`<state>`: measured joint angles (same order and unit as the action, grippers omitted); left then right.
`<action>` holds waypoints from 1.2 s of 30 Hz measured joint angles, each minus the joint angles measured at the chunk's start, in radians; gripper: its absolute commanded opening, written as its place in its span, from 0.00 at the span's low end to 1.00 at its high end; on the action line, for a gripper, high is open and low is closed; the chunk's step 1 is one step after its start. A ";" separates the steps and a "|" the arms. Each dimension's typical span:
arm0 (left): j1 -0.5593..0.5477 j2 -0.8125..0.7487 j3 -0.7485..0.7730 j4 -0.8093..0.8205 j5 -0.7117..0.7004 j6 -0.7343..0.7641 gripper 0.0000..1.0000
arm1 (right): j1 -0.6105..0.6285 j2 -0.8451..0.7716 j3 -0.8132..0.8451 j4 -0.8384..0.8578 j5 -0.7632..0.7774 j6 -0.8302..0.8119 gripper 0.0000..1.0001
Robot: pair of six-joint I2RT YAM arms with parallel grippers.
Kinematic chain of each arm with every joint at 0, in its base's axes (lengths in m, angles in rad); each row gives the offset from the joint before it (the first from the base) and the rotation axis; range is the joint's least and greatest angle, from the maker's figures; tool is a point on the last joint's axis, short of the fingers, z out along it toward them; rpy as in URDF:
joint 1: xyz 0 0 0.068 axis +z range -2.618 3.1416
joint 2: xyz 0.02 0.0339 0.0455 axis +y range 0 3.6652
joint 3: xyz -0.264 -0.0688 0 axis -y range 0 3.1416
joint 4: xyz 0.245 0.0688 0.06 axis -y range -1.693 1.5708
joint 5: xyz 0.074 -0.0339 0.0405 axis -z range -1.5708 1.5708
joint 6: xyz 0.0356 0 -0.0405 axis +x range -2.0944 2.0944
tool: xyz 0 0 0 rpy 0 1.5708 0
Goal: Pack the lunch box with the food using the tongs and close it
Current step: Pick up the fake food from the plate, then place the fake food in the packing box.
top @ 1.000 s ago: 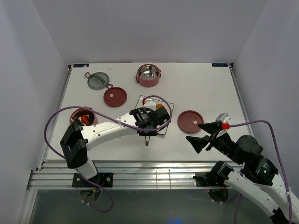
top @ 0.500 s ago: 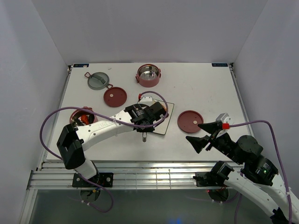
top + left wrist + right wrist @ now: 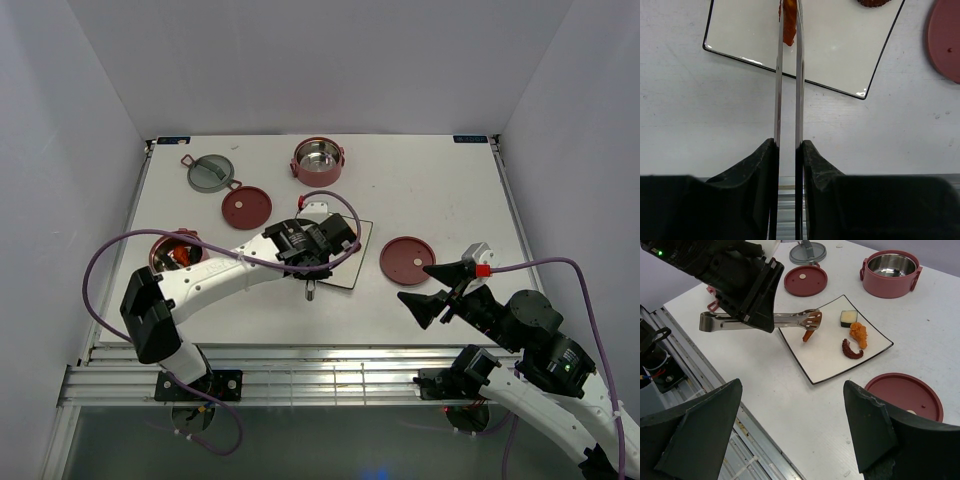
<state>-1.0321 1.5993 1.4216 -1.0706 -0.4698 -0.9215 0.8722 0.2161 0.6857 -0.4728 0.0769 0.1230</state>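
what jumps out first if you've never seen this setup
The left hand squeezes long silver tongs, whose tips pinch an orange food piece over the square plate mid-table. A sushi block, a fried bit and a brown tentacle lie on that plate. The right hand hangs wide open, holding nothing, at the near right.

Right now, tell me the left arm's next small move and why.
Probably lift the tongs slightly, holding the squeeze: the left gripper clamps them, and their tips pinch an orange piece just over the square plate.
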 measured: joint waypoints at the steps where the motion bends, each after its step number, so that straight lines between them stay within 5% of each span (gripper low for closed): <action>1: 0.000 -0.003 0.006 0.000 0.000 0.003 0.00 | 0.000 0.000 0.000 0.000 0.000 0.000 0.88; 10: 0.046 -0.053 0.126 -0.105 -0.031 0.019 0.00 | 0.001 -0.001 0.000 0.000 0.003 0.000 0.88; 16: 0.203 -0.169 0.161 -0.222 -0.097 0.019 0.00 | 0.002 -0.002 0.000 0.000 0.003 0.000 0.88; 24: 0.365 -0.416 0.051 -0.270 -0.176 0.046 0.00 | 0.007 -0.008 0.000 0.000 0.006 0.000 0.88; 36: 0.566 -0.338 -0.092 -0.280 -0.185 0.122 0.00 | 0.016 -0.020 0.000 0.000 0.008 0.000 0.88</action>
<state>-0.4656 1.2613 1.3300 -1.3510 -0.6552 -0.7990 0.8886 0.1959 0.6857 -0.4732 0.0845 0.1230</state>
